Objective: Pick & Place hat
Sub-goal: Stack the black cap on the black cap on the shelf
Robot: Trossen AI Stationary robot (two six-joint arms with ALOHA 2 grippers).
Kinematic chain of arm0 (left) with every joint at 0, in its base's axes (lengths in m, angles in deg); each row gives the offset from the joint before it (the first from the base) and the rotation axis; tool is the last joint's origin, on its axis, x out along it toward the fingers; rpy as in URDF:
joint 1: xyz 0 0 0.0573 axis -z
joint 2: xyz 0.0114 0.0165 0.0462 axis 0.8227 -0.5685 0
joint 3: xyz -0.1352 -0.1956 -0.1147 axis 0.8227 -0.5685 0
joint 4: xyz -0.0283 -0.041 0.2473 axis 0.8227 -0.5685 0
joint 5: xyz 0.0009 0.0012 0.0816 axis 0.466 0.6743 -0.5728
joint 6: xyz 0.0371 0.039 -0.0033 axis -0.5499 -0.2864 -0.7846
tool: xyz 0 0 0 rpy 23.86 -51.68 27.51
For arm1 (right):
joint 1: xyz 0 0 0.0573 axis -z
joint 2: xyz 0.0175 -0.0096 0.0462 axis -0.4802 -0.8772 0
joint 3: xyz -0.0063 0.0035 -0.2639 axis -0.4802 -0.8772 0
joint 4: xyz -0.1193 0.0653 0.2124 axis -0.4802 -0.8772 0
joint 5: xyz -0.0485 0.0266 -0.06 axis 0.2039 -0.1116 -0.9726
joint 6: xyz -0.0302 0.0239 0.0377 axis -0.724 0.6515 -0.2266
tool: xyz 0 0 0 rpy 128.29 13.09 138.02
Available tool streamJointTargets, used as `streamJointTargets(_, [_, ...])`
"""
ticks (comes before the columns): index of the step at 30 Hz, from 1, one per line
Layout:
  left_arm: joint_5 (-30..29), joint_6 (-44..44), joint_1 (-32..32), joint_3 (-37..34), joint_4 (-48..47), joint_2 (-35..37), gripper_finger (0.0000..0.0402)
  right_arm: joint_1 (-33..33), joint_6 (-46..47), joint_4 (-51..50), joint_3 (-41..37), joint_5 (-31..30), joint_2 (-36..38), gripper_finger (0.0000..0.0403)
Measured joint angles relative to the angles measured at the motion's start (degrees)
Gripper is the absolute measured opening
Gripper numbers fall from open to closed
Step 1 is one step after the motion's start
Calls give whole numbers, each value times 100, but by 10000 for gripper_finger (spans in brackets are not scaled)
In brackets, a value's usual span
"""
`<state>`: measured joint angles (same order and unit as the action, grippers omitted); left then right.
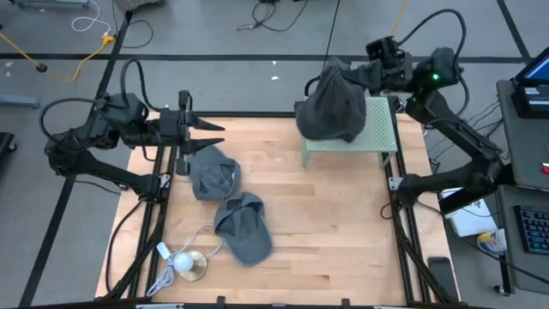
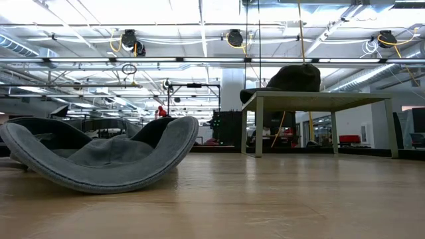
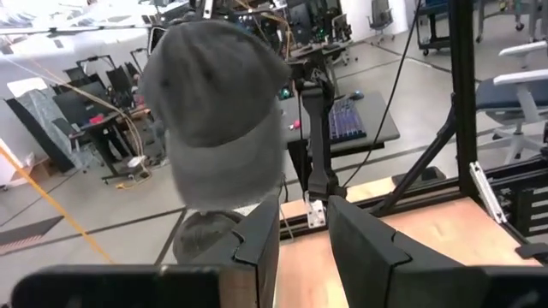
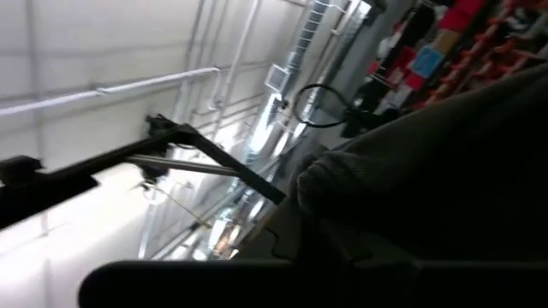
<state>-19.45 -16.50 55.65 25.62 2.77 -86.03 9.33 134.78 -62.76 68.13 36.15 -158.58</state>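
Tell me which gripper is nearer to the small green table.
Right. The right gripper holds a dark grey hat over the small green table; the left gripper is far across.

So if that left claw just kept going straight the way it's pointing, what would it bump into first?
Probably the dark grey hat hanging from the right gripper above the green stand; nothing nearer shows ahead of the left gripper, though heights are uncertain.

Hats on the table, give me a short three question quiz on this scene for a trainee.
1. How many hats lie on the wooden table?
2. True or false: the right gripper is shut on a dark hat at the green stand.
3. The left gripper is: A) holding a hat, B) empty, above the table's left edge.

Key: 1) Two, a grey hat and another hat. 2) True. 3) B.
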Motion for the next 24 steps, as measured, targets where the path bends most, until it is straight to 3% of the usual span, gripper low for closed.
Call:
streamJointTargets(11, [-48, -143, 0, 0, 8, -241, 108, 1442, -1463, 18, -2, 1451, -178, 2])
streamJointTargets(19, [-51, -203, -108, 2, 1, -294, 108, 2062, -3920, 20, -2, 1355, -150, 2])
streamJointTargets(24, [-49, 1, -140, 2, 10, -281, 108, 2242, -5234, -199, -2, 554, -150, 2])
